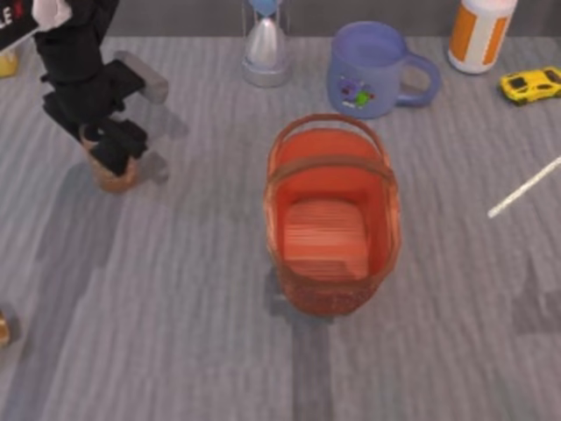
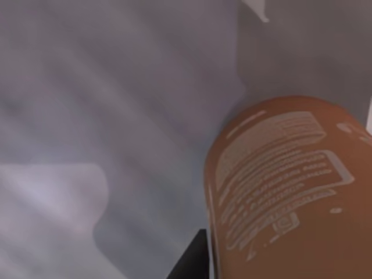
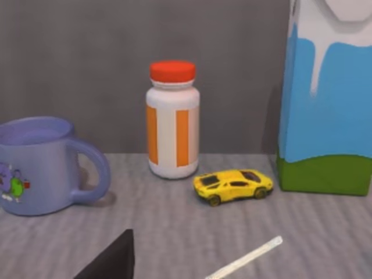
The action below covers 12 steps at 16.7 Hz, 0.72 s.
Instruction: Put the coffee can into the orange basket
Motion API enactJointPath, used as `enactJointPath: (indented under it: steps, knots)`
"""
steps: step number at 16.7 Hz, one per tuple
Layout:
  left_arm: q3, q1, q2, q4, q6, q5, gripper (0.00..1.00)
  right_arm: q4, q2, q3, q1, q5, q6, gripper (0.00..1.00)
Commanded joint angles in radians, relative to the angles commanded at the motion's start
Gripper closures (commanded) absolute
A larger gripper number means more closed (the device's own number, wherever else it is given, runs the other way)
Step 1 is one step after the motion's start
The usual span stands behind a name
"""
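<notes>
The coffee can (image 1: pixel 115 178) stands upright at the table's left, orange-brown with pale print. My left gripper (image 1: pixel 111 156) is down over it from above, shut on the coffee can. In the left wrist view the can (image 2: pixel 285 192) fills the near side, and one dark finger (image 2: pixel 192 261) lies against its wall. The orange basket (image 1: pixel 289 189) sits at mid-table with nothing on its ribbed floor, well to the right of the can. My right gripper (image 3: pixel 186 274) is outside the top view; one dark fingertip (image 3: pixel 116 258) shows, open and holding nothing.
Along the back stand a sand timer (image 1: pixel 266 44), a blue mug (image 1: pixel 372 70), a white-and-orange bottle (image 1: pixel 480 33) and a yellow toy car (image 1: pixel 531 84). A grey part of my left gripper shows behind the can. A thin white stick (image 1: pixel 526 189) lies at the right. A milk carton (image 3: pixel 328 99) stands by the car.
</notes>
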Motion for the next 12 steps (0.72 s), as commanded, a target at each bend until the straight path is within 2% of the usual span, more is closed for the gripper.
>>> enactJointPath:
  steps: [2, 5, 8, 12]
  knots:
    - [-0.022, -0.006, -0.008, 0.053, -0.019, 0.040, 1.00, 0.000, 0.000, 0.000, 0.000, 0.000, 0.000, 0.00]
    - [-0.085, -0.023, -0.033, 0.211, -0.074, 0.154, 1.00, 0.000, 0.000, 0.000, 0.000, 0.000, 0.000, 0.00]
    - [-0.174, -0.048, -0.067, 0.460, -0.154, 0.318, 1.00, 0.000, 0.000, 0.000, 0.000, 0.000, 0.000, 0.00]
    - [-0.329, -0.086, -0.124, 0.880, -0.293, 0.581, 1.00, 0.000, 0.000, 0.000, 0.000, 0.000, 0.000, 0.00]
